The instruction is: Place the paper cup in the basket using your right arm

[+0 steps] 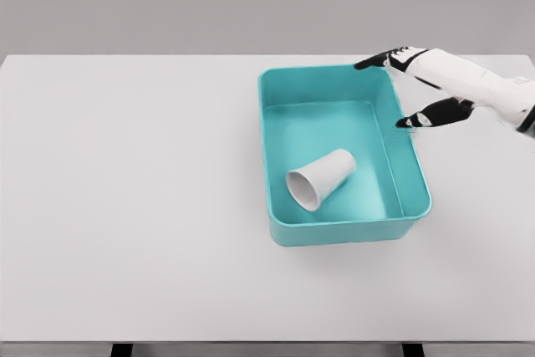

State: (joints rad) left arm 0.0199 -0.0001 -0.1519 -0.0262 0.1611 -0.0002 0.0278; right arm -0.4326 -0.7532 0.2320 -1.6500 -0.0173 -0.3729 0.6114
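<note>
Teal plastic makes up the basket [343, 155], a rectangular bin with sloping walls and rounded corners, standing on the white table [134, 206] right of the table's middle. Inside the basket lies the paper cup [321, 179] — white, tipped on its side on the basket floor, in the half of the basket nearer the camera. The cup's open mouth faces the basket's near left corner, and its narrower base points toward the basket's far right wall. The cup is close to the near wall of the basket, though whether it touches that wall cannot be told.

At the basket's far right corner is the right robot hand [405, 89], its white arm coming in from the picture's right edge. The fingers are spread and hold nothing — one dark fingertip reaches toward the basket's far rim near the right corner, and another dark fingertip sits at the right wall's upper edge farther along. Whether either fingertip touches the rim or hangs just above it cannot be told from this view. The hand is well apart from the cup, which lies lower in the basket.

Beyond the basket's far side, the table ends against a plain grey backdrop.
</note>
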